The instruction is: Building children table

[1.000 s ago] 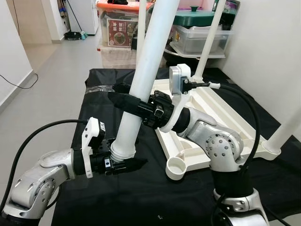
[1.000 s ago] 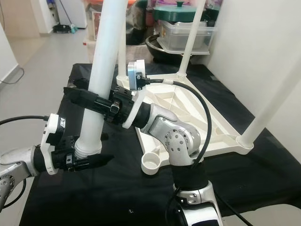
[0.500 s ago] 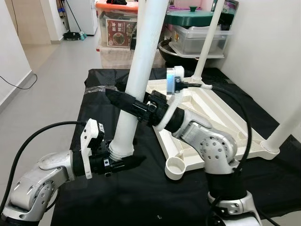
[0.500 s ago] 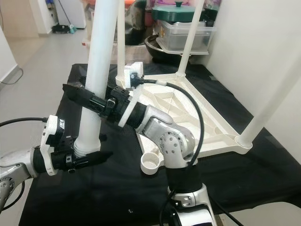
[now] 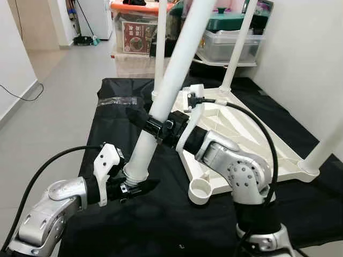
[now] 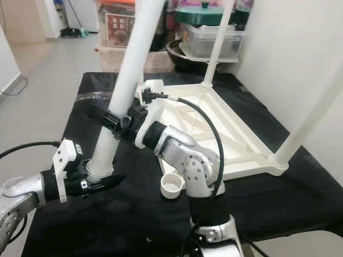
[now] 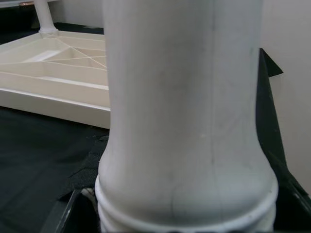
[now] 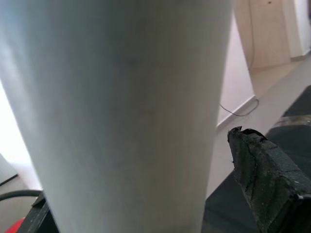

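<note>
leg (image 5: 171, 80): loose white table leg, long axis tilted, top leaning toward the robot's right
left gripper (image 5: 140, 186): clamped on its threaded lower end
right gripper (image 5: 143, 119): open around mid-shaft
socket (image 5: 201, 191): empty cup on upturned tabletop (image 5: 257, 134), right of leg's foot

The loose table leg (image 5: 161, 101) now leans with its top toward the robot's right and away from the camera; a second ago it stood closer to upright, and half a second ago nearly vertical. Its threaded lower end sits slightly lower and nearer the black cloth (image 5: 161, 225). The right gripper (image 5: 143, 119), open around the leg's middle, has rolled: its white wrist camera block, formerly standing high above the arm, now lies lower and turned toward the tabletop (image 5: 252, 139). The left gripper (image 5: 140, 186), clamped at the leg's base, has shifted a little lower, its forearm dropping in view.
</note>
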You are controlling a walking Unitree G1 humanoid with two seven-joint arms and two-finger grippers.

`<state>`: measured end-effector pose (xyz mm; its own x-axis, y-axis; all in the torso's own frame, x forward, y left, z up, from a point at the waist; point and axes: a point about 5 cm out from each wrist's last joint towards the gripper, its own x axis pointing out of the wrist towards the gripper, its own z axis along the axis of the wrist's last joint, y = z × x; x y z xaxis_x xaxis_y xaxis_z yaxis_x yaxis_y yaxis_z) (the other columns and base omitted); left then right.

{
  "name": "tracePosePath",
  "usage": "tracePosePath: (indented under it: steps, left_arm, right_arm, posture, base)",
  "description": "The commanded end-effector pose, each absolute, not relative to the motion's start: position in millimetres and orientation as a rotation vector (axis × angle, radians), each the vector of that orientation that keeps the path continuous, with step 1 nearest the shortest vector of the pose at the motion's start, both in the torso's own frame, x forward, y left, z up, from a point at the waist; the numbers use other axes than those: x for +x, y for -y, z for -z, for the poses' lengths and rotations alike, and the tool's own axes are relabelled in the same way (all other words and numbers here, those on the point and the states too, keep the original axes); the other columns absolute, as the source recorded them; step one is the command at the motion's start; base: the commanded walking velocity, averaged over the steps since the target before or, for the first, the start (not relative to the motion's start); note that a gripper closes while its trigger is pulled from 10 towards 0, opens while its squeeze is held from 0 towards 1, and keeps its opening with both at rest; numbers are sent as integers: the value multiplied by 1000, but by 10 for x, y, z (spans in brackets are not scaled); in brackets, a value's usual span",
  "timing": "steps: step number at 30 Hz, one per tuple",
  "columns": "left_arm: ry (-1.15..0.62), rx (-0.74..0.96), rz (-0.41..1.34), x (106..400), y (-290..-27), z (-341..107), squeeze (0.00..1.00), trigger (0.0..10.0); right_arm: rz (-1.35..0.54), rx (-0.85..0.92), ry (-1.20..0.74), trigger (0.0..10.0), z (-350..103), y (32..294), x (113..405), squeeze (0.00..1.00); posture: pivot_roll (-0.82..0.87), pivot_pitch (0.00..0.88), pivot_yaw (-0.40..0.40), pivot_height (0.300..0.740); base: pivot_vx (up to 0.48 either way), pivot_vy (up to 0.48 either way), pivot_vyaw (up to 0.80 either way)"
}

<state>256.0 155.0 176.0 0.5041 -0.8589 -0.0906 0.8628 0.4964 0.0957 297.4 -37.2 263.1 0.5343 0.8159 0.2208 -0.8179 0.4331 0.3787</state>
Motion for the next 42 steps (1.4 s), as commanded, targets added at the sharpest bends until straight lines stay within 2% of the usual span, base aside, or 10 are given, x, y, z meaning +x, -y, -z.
tracePosePath:
  steps: [1, 8, 9, 27, 28, 29, 36, 38, 42]
  left_arm:
    - [-15, 162, 1073, 2564, -1440, -1737, 0, 10000]
    - [8, 170, 1043, 2643, -1372, -1720, 0, 10000]
    - [11, 169, 1040, 2651, -1359, -1716, 0, 10000]
    - [28, 179, 1038, 2643, -1324, -1682, 0, 10000]
    - [36, 175, 1028, 2653, -1325, -1684, 282, 10000]
    - [39, 153, 1021, 2667, -1331, -1691, 1000, 10000]
    - [78, 93, 931, 2733, -1462, -1759, 1000, 10000]
    - [78, 90, 934, 2722, -1467, -1762, 1000, 10000]
    - [61, 17, 1009, 2553, -1492, -1796, 1000, 10000]
  right_arm:
    - [-1008, 529, -17, 10000, -2608, 343, 2938, 0]
    - [-1013, 623, -48, 10000, -2572, 223, 2844, 0]
    - [-1008, 636, -46, 78, -2571, 215, 2834, 0]
    - [-955, 587, -39, 0, -2511, 212, 2825, 0]
    - [-953, 586, -36, 0, -2515, 213, 2823, 0]
    - [-952, 585, -34, 0, -2516, 216, 2821, 0]
    - [-943, 529, -10, 0, -2497, 308, 2844, 0]
    - [-944, 522, -9, 0, -2495, 323, 2849, 0]
    - [-957, 407, 17, 0, -2472, 517, 2920, 0]
  posture:
    - [64, 0, -89, 740]
    - [54, 0, -83, 740]
    - [52, 0, -81, 740]
    - [57, 0, -83, 740]
    - [58, 0, -83, 740]
    - [58, 0, -81, 740]
    - [63, 0, -80, 740]
    - [64, 0, -80, 740]
    - [65, 0, -84, 740]
  base:
    - [0, 0, 0]
    - [0, 0, 0]
    - [0, 0, 0]
    - [0, 0, 0]
    - [0, 0, 0]
    - [0, 0, 0]
    - [0, 0, 0]
    - [0, 0, 0]
    - [0, 0, 0]
